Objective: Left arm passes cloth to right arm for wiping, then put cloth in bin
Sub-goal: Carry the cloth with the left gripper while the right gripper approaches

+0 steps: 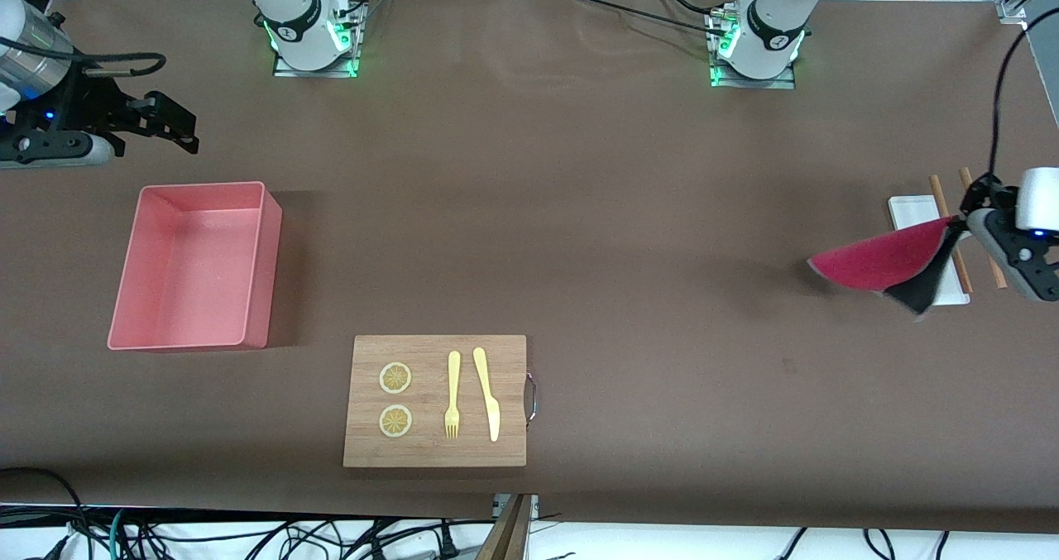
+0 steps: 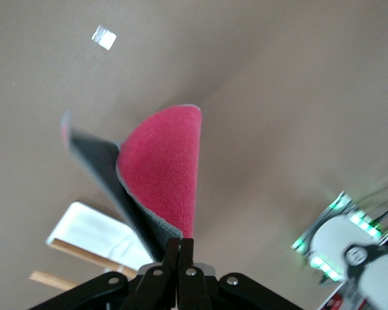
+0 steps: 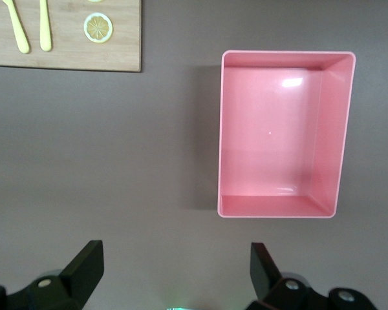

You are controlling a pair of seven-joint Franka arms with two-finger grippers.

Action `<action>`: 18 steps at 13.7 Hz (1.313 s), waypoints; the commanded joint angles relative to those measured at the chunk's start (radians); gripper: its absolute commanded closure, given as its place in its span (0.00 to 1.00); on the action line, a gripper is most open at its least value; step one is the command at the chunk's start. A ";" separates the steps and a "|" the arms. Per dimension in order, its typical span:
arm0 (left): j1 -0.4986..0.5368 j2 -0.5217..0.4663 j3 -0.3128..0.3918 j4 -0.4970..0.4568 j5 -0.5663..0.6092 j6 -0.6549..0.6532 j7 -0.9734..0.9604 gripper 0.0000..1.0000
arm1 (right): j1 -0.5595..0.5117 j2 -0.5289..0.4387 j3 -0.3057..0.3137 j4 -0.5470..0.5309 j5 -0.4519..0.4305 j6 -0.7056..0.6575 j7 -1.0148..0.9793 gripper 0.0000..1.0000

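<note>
The cloth (image 1: 881, 262), red on one face and dark grey on the other, hangs folded in the air by the white tray at the left arm's end of the table. My left gripper (image 1: 960, 227) is shut on one edge of it; the left wrist view shows the cloth (image 2: 165, 168) rising from the pinched fingertips of that gripper (image 2: 180, 242). My right gripper (image 1: 184, 130) waits open and holds nothing, hovering over bare table beside the pink bin (image 1: 256, 295). In the right wrist view the bin (image 3: 281, 205) lies past the spread gripper (image 3: 174, 255) and has nothing in it.
A white tray (image 1: 914, 212) and two wooden chopsticks (image 1: 939, 196) lie under the left gripper. A wooden cutting board (image 1: 434, 452) near the front edge carries two lemon slices (image 1: 395, 378), a yellow fork (image 1: 452, 394) and a yellow knife (image 1: 488, 394). Brown table surface lies between the arms.
</note>
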 commanded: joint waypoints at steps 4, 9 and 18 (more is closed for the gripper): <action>-0.075 -0.010 -0.185 0.005 -0.176 -0.021 -0.513 1.00 | -0.004 0.061 0.002 0.021 0.036 -0.036 -0.156 0.00; -0.207 0.006 -0.220 0.003 -0.448 0.153 -0.874 1.00 | -0.004 0.016 -0.019 0.061 0.387 -0.160 -0.457 0.00; -0.434 0.081 -0.220 -0.012 -0.772 0.651 -1.313 1.00 | 0.004 0.122 0.082 -0.063 0.804 0.195 -0.963 0.00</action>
